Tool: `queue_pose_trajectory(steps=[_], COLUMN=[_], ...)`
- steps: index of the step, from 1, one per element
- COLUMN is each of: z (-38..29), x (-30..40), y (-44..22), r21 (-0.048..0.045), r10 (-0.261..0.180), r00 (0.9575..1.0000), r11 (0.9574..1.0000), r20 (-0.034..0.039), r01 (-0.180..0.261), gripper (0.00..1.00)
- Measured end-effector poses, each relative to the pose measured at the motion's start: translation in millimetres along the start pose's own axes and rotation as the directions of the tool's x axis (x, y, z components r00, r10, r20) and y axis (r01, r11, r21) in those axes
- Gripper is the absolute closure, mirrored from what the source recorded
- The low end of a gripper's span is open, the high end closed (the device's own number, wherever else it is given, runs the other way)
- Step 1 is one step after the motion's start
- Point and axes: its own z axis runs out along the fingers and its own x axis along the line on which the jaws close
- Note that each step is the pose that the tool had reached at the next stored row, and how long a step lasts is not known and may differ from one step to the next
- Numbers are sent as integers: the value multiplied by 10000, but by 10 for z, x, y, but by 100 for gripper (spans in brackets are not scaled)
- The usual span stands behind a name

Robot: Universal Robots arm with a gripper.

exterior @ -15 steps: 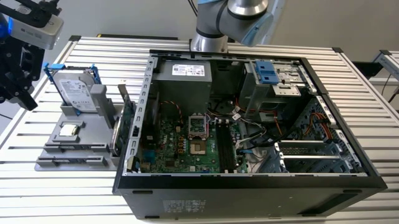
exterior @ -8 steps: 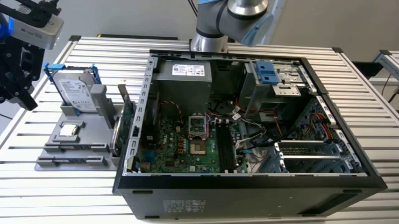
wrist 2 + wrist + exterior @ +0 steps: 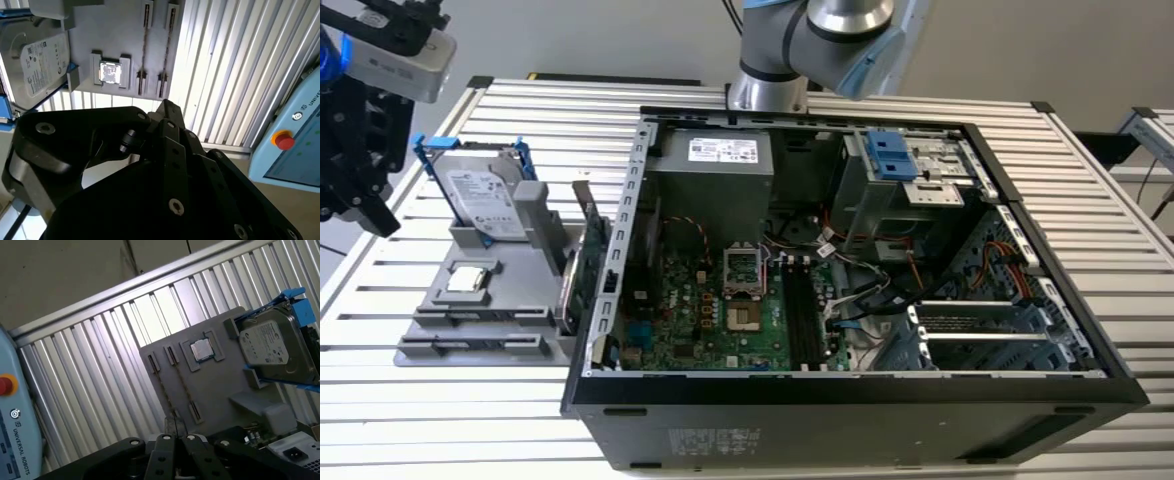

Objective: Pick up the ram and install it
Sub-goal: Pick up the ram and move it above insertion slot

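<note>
- Your end effector (image 3: 174,424) is pinched narrow and empty; lowered like that, it could bump the ram (image 3: 183,384).
- A crooked grab could tip the thin ram.

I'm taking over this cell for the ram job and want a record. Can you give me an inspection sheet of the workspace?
Surface: slatted metal table, bearing an open computer case and a grey tray.
Job's things: ram not surely made out; the tray's two narrow slots show only thin lines.
Clutter: hard drive in blue rails, processor chip and expansion card at the tray.
Grippers: hand hangs above the table near the tray.
Cables: loose bundles inside the case.
Surroundings: light-blue pendant with red button beside the table.
</note>
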Motion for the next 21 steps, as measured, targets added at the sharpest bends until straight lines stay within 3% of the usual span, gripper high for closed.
queue_pose_trajectory(steps=[4, 9, 14, 21], z=[0, 0, 0, 0], x=[0, 0, 0, 0], y=[0, 0, 0, 0], r21=[-2, -6, -13, -22], r10=[-533, -1201, -1807, -2544], r00=[9986, 9927, 9835, 9670], r11=[9986, 9928, 9835, 9671], r20=[-26, -58, -88, -123], r01=[533, 1201, 1807, 2544], gripper=[100, 100, 100, 100])
